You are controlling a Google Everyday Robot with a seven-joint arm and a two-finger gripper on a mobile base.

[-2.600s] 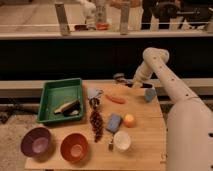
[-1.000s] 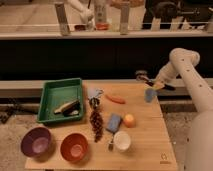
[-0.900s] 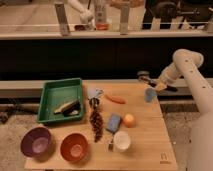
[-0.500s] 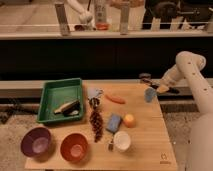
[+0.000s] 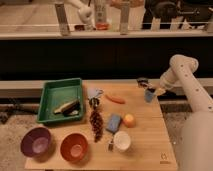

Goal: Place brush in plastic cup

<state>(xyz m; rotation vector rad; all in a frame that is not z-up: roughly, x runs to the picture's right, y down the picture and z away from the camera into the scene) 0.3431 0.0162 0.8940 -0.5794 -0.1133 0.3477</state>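
Wooden table under the gripper, near the far right corner. Green tray well apart, leftward in view. Carrot near, same side. Light-blue plastic cup just below. Grasp impossible to tell; brush indistinguishable against the dark gripper.

There's the arm: smooth off-white shells, a fat rounded joint up top, then a thick tube widening toward the lower right corner. It slims at the wrist, and there's the gripper, small and dark against all that white, over the desk's far right edge.
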